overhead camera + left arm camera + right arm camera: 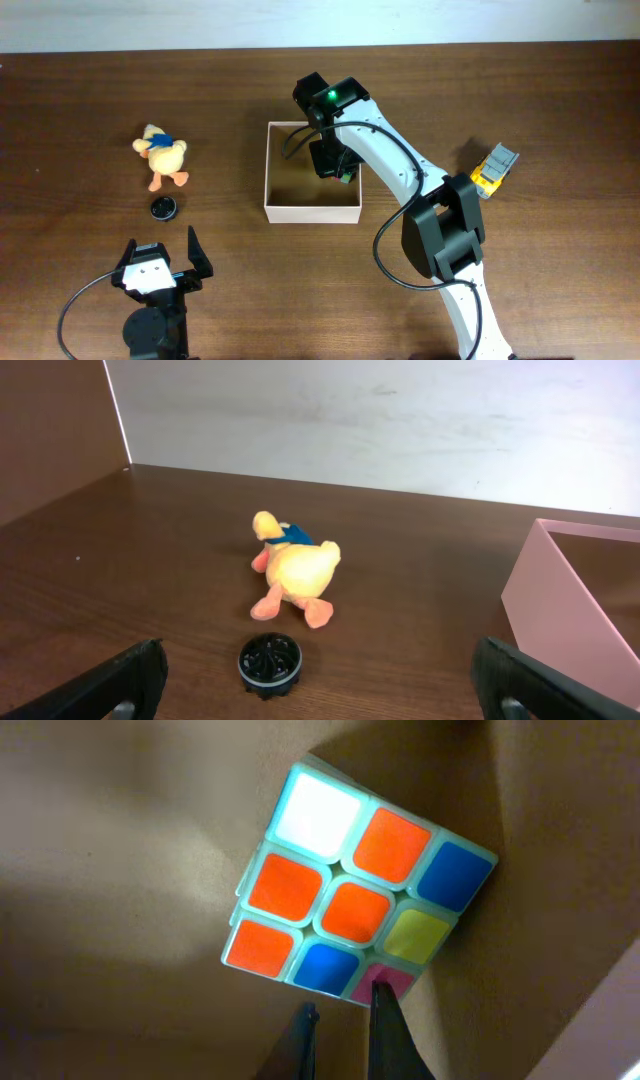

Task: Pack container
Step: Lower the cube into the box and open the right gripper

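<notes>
The container [312, 212] is sitting open side up at the centre of the table [80, 90]. The right arm is reaching into it from the near right. The right gripper [334, 160] is hanging over the right part of the tan floor. Its fingers [385, 1025] are standing closed together with only a narrow gap, and they are gripping nothing.

A cube [352, 910] is lying flat on the container floor directly ahead of them. In the wrist view one fingertip is overlapping the cube's pink corner; whether it is touching cannot be told.

The left gripper [162, 245] is pointing across the table from the near left. Its fingers [125, 680] are spread wide and holding nothing.

A duck [163, 158] is lying left of the container, well apart from it. A black disc [164, 208] is lying just beside the duck's feet, between the duck and the left gripper. A yellow-grey toy [493, 170] is lying on the table to the right of the container.
</notes>
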{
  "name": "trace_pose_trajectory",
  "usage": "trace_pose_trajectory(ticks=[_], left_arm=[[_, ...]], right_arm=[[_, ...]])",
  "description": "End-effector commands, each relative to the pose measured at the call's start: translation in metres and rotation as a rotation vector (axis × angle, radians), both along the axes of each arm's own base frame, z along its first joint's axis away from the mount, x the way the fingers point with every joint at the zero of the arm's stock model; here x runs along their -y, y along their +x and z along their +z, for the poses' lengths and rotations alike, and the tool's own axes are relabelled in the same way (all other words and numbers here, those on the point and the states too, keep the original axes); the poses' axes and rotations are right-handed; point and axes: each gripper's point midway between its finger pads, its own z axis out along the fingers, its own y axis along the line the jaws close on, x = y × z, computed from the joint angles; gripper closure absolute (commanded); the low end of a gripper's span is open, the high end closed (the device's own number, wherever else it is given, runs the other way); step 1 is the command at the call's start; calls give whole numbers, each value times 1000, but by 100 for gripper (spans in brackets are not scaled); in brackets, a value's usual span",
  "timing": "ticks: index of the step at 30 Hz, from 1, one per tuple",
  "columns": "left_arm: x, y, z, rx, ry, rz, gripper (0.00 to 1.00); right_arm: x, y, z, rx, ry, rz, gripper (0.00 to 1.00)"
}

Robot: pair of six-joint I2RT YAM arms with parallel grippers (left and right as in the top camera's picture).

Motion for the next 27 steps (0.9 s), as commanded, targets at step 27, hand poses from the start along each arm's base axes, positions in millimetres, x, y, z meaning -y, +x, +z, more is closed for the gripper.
trace_pose_trajectory(ticks=[27], left_arm=[[2,0,0,8,-14,-10,1]], right_arm=[[-31,-15,10,-4,62,158,96]])
